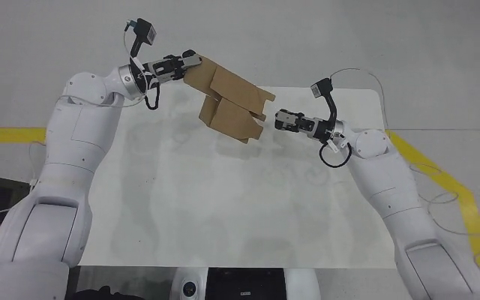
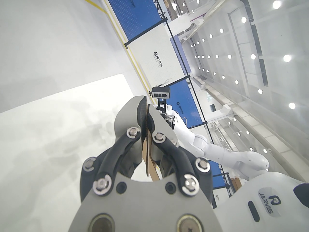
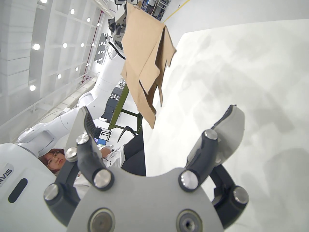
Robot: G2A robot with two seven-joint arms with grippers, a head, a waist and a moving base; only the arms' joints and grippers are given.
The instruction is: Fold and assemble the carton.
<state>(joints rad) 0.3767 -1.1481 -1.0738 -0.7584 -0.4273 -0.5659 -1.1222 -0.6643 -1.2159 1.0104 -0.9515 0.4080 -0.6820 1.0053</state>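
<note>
Plain brown corrugated cardboard carton held in the air over the white counter.

The carton is not yet a box: it is a mostly flat run of creased panels, one layer lying over another, with loose flaps and notched edges at its free end. The left gripper is pinched tight on the thin edge of one end panel, near the counter's far edge. From there the cardboard stretches toward the counter's middle, clear of the surface. The panels gape slightly along one fold, and what lies inside cannot be made out. The right gripper sits just beside the carton's free end with its fingers spread wide, holding nothing.
</note>
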